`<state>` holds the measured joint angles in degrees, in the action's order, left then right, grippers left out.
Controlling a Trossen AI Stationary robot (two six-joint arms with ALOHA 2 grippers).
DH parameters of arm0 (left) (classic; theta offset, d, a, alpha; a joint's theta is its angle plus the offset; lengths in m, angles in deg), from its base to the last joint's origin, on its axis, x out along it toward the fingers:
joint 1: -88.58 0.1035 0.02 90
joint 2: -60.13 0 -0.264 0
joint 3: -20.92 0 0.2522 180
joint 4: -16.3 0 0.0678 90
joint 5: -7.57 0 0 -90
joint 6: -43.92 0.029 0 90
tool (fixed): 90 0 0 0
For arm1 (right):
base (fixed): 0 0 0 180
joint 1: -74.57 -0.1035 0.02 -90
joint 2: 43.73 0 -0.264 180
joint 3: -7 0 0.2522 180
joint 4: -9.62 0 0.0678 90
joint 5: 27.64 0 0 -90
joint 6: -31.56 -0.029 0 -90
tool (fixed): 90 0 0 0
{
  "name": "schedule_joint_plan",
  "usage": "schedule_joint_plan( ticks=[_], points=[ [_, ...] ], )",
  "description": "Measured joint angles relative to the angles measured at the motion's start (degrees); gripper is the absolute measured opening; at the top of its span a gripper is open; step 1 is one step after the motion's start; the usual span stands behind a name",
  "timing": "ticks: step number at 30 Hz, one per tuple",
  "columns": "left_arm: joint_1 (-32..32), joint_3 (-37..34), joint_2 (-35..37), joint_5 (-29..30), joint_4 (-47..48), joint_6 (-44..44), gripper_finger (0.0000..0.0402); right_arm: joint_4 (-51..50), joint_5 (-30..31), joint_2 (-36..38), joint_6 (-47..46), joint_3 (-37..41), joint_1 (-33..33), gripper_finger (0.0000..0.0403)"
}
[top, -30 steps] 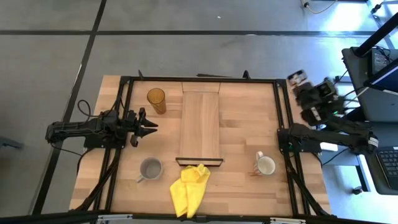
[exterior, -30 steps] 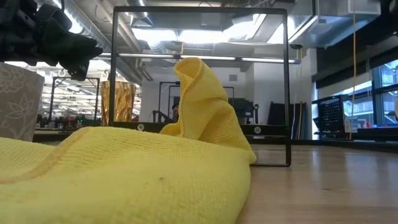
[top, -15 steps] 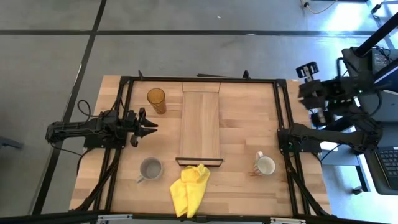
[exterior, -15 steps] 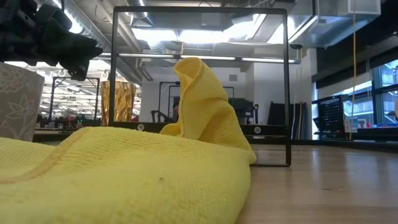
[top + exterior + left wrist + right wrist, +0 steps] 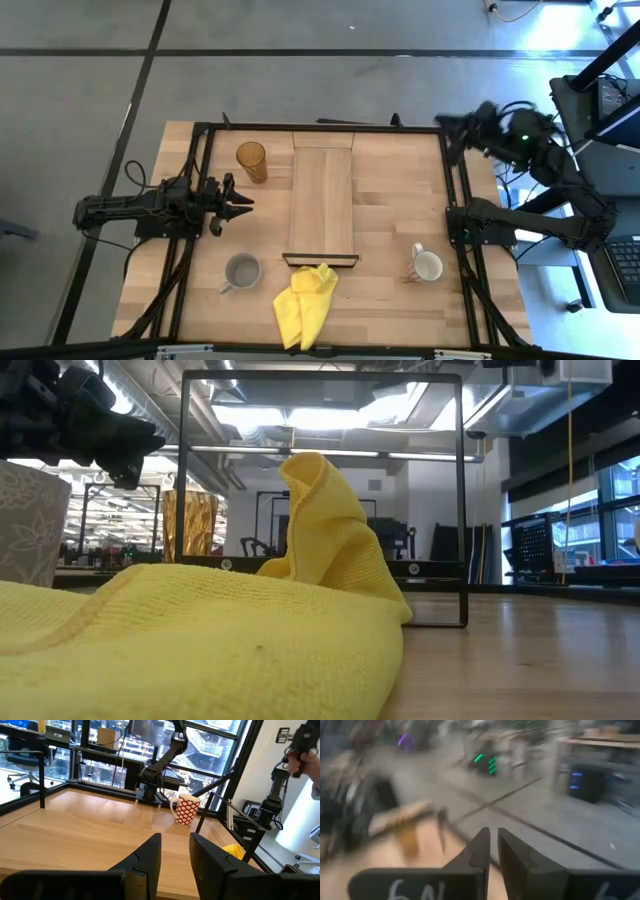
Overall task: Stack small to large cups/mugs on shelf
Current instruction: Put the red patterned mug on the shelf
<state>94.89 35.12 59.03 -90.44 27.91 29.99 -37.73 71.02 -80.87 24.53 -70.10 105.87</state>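
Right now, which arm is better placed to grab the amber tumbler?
Probably left: the left pincer sits beside the amber tumbler, while the right pincer is up at the table's far right corner.

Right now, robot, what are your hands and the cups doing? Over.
Left hand idle beside amber tumbler. Right hand up at table's far right corner. Shelf bare; three cups untouched. Yellow cloth at shelf's near end.

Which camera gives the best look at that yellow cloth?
The high view: the whole yellow cloth shows, crumpled at the shelf's dark end. The low view is filled by its folds, too close to place. The left wrist view catches a corner; the right wrist view shows none.
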Motion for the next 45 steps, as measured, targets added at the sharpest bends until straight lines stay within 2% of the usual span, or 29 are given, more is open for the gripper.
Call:
schedule_joint_plan(
  ticks=[3,5,8,11,16,22,25,27,30,33,36,40,43,45],
  points=[
    [0.0,0.0,0.0,-0.01,0.0,0.0,0.0096,4.44,0.01,-0.11,1.25,-4.28,0.47,0.0039],
    [-0.01,-0.01,0.0,-0.01,0.0,0.0,0.0096,5.71,-2.09,-0.08,2.59,-7.4,0.41,0.0039],
    [-0.02,0.0,-0.02,0.0,0.0,0.0,0.0096,8.74,-6.59,-0.03,-3.27,-11.35,0.4,0.0039],
    [-0.01,-0.02,-0.01,-0.01,0.0,0.0,0.0096,12.74,-7.21,-0.18,-6.0,-14.52,0.4,0.0039],
    [-0.01,-0.02,-0.01,0.0,0.0,0.0,0.0096,21.09,-12.16,-0.27,-6.4,-15.24,0.4,0.0039],
    [-0.01,-0.02,0.0,-0.02,0.0,0.0,0.0096,21.3,-17.32,-7.28,-10.52,-15.22,0.38,0.0039],
    [-0.02,-0.02,-0.02,0.0,0.0,0.0,0.0096,19.06,-17.73,-13.12,-10.31,-18.14,0.38,0.0039],
    [0.0,0.0,-0.01,0.0,0.0,0.0,0.0096,15.74,-18.07,-18.21,-7.76,-22.99,0.4,0.0039],
    [-0.01,-0.01,0.0,0.0,0.0,0.0,0.0096,11.1,-22.49,-26.27,-2.65,-32.76,0.4,0.0039],
    [-0.01,-0.02,-0.01,0.0,0.0,0.0,0.0096,2.27,-23.2,-33.35,2.91,-42.92,0.36,0.0039],
    [-0.02,0.0,0.0,0.0,0.0,0.0,0.0096,-12.4,-19.11,-38.94,6.67,-52.64,1.37,0.0039],
    [-0.02,-0.02,0.0,-0.02,0.0,0.0,0.0096,-37.85,-12.98,-45.04,8.94,-62.49,3.27,0.0039],
    [-0.02,0.0,-0.02,-0.02,0.0,0.0,0.0096,-54.83,-8.32,-48.09,7.9,-65.78,2.93,0.0039],
    [-0.02,0.0,-0.02,-0.01,0.0,0.0,0.0096,-56.44,-7.1,-48.4,5.27,-65.25,1.65,0.0039]
  ],
)
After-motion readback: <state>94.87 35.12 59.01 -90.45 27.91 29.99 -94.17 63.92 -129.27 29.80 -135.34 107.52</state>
